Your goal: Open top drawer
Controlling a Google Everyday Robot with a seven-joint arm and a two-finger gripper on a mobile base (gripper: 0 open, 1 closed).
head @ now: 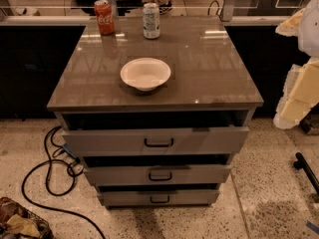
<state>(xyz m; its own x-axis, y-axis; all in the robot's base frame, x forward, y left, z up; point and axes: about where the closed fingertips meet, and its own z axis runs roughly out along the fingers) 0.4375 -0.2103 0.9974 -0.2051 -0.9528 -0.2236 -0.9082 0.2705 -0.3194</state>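
The top drawer [99,141] is the widest of three grey drawers in a grey cabinet at the centre. Its flat front carries a small black pull handle [159,143]. A dark gap shows between its front and the cabinet top, so it stands out a little. My gripper [299,98] is at the right edge, pale and yellowish, level with the cabinet top. It is well to the right of the drawer and apart from it, touching nothing.
Two narrower drawers [124,175] sit below. On the cabinet top [209,68] stand a white bowl [145,73], a red cola can [104,17] and a white can [151,20]. Black cables [47,176] lie on the floor at left. A black bar [306,169] is at lower right.
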